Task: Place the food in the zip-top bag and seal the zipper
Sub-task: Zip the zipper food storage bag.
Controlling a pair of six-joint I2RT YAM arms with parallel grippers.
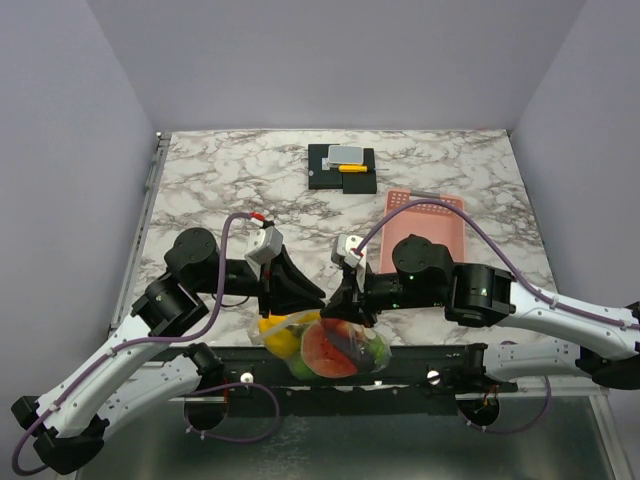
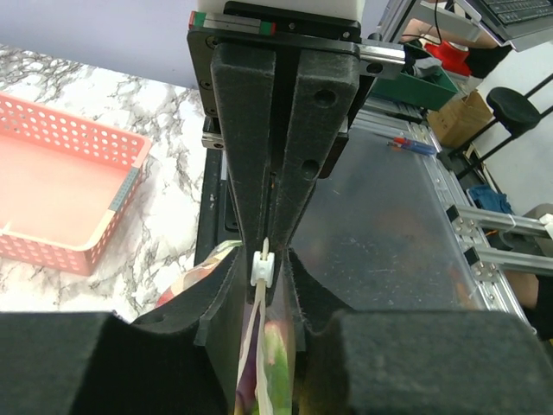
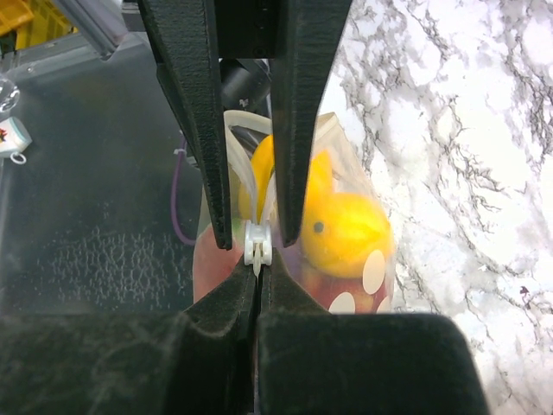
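The clear zip-top bag (image 1: 335,352) hangs above the table's near edge with red, yellow and green food (image 1: 328,352) inside it. In the right wrist view yellow food (image 3: 341,229) shows through the plastic. My right gripper (image 3: 258,275) is shut on the end of the bag's top edge, right beside the white slider (image 3: 257,244). My left gripper (image 2: 265,261) faces it from the other side. Its jaws stand narrowly apart around the zipper strip just behind the slider (image 2: 262,269), with gaps on both sides. From above, the left gripper (image 1: 308,298) and right gripper (image 1: 345,305) meet over the bag.
A pink perforated basket (image 1: 425,235) stands behind the right arm, also in the left wrist view (image 2: 60,190). A yellow-and-grey item on a black base (image 1: 343,165) sits at the back. The bag overhangs the black rail (image 1: 430,362) at the table's front.
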